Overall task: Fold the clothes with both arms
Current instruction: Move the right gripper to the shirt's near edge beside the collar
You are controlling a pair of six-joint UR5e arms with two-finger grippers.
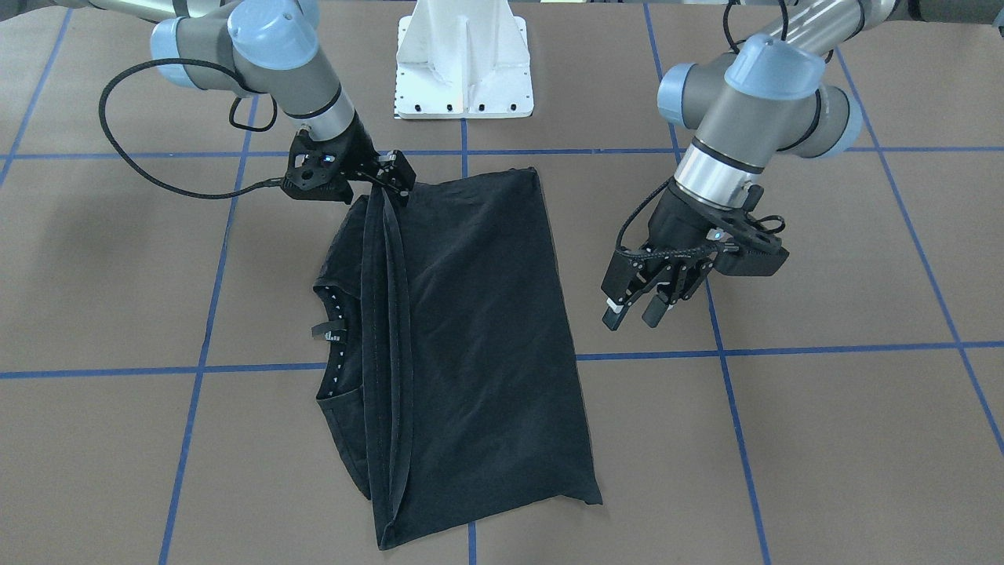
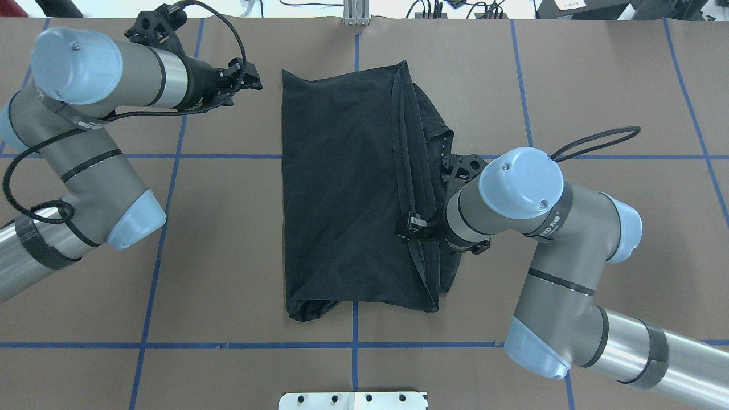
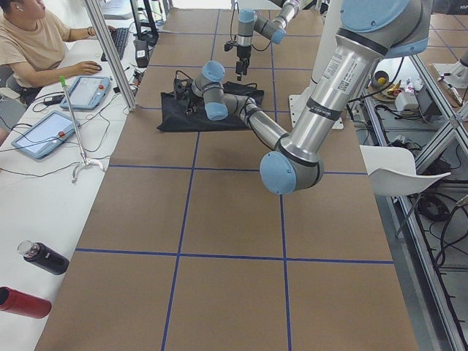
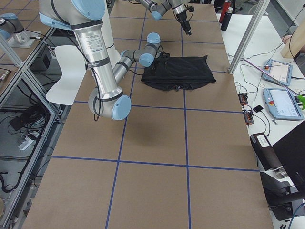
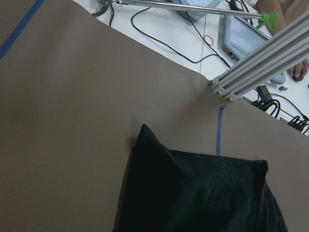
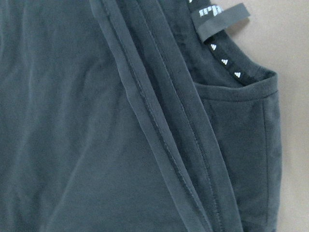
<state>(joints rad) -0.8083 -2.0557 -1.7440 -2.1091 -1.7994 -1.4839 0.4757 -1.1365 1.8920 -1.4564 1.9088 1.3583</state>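
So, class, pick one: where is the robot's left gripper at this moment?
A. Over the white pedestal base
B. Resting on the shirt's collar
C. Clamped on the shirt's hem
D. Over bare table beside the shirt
D: the left gripper hangs over bare table, off to the side of the T-shirt and clear of it, with its fingers apart and nothing between them.

T-shirt (image 1: 478,329) flat on the table (image 1: 823,439) — right gripper (image 1: 394,185) over its hem-fold side, left gripper (image 1: 635,312) off the opposite side, apart

Black T-shirt (image 3: 175,117) on table (image 3: 234,219), left arm (image 3: 322,95) near, operator (image 3: 33,44) seated
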